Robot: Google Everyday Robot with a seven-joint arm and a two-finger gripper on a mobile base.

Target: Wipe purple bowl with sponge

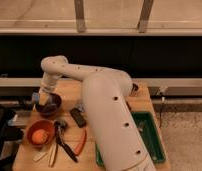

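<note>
One closed pincer (45, 98) over the purple bowl (48, 106); no legible writing anywhere.

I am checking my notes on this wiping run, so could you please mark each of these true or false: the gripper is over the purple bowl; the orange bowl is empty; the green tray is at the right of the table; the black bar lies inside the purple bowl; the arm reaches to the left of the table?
1. The gripper is at the purple bowl. True; it reaches down into it at the table's left side.
2. The orange bowl is empty. False; an orange fruit lies in it.
3. The green tray is at the right of the table. True.
4. The black bar lies inside the purple bowl. False; it lies on the table, right of the bowl.
5. The arm reaches to the left of the table. True.
</note>
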